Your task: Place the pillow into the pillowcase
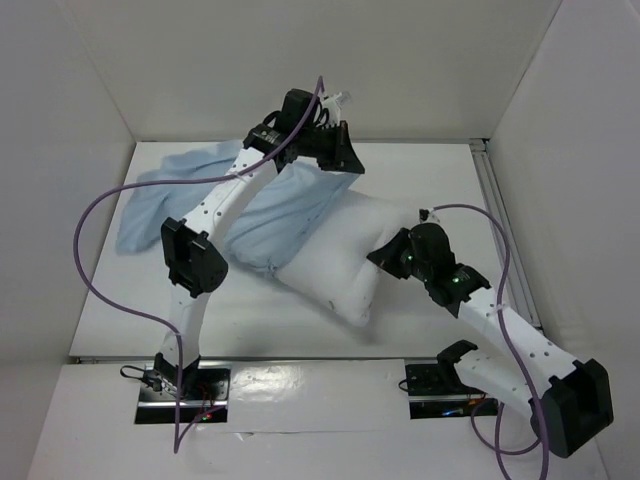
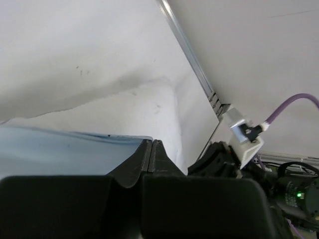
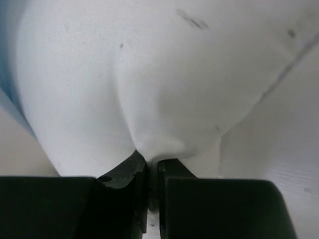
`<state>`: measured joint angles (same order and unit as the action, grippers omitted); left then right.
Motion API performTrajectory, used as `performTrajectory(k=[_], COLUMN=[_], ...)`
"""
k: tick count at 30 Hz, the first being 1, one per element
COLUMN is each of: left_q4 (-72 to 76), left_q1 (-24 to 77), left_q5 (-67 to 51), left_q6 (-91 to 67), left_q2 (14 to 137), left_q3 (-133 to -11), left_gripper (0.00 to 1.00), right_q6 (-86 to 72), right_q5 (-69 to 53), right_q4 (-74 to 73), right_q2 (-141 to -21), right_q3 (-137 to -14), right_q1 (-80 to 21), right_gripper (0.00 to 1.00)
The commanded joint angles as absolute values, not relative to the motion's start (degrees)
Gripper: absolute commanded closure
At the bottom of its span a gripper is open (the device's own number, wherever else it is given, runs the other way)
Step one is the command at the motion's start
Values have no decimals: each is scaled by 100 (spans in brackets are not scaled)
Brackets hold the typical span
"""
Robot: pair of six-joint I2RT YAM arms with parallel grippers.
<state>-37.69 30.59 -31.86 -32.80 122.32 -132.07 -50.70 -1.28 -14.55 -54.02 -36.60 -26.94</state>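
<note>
Left arm: I am reaching far forward, my left gripper (image 1: 343, 160) held high, jaws pressing together on the pillowcase (image 1: 270, 215) edge.
Pillowcase: light blue, wrinkling, trailing back-left, its lifted mouth covering the pillow (image 1: 335, 265) at its left end.
Pillow: white, plump, lying mid-table (image 1: 440, 190).
Right arm: bending low, my right gripper (image 1: 385, 255) pinching the pillow's right end.
</note>
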Motion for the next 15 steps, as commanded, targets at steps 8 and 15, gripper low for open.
performTrajectory(k=[8,15], left_q4=[-2733,-4154], left_q1=[3551,3551], left_q5=[-3428,-1638], left_q6=[-3437,-2418], left_q2=[11937,10847], left_q3=[-12667,-12165], left_gripper=[94,10], right_q6=[-4457,-3780], right_q5=[281,-578], right_q4=[-1327,-1370], right_q2=[-6590,-7048], right_q3=[-4655,-5500], right_q1=[-2646,-1462], right_gripper=[100,26])
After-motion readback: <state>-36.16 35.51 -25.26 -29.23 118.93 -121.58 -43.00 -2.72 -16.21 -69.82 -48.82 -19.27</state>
